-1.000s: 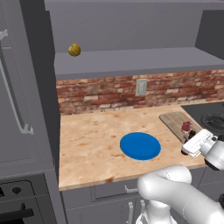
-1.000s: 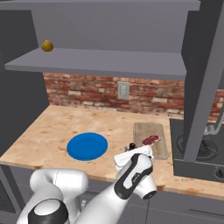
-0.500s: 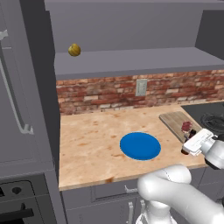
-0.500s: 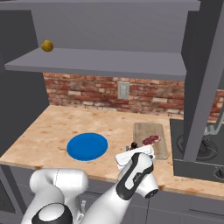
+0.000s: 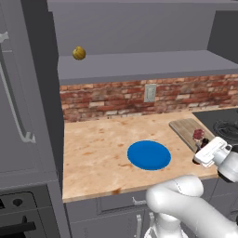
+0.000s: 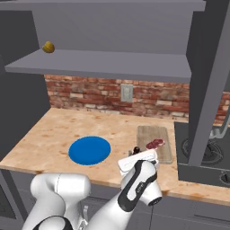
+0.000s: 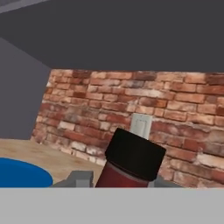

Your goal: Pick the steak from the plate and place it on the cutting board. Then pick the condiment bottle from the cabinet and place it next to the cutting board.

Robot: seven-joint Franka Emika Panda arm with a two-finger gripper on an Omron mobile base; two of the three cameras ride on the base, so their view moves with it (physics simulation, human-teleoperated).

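Evidently the first half of the task is done, for the steak (image 6: 155, 144) lies on the cutting board (image 6: 155, 136) and the blue plate (image 5: 148, 155) stands bare on the counter (image 5: 95, 153); the step in hand is the second one, setting the condiment bottle (image 7: 129, 162) down beside the board. In the hand view the bottle's black cap and dark red shoulder rise right between the two finger tips, so the gripper (image 7: 116, 179) is clamped narrow around the bottle's body, with the brick wall (image 7: 175, 113) and its pale outlet behind. In the right base view the white hand sits low at the counter's front edge, just left of the board's near corner, with a sliver of the dark bottle showing above it; in the left base view it sits just in front of the board's near end. Whether the bottle's base touches the counter I cannot tell, since the hand hides it. The next move, as I judge it, calls for bringing the bottle down upright on the bare counter near the board, not on it, then parting the fingers without tipping so slim a thing. The yellowish fruit (image 5: 79, 53) rests well apart on the cabinet (image 5: 139, 69) shelf
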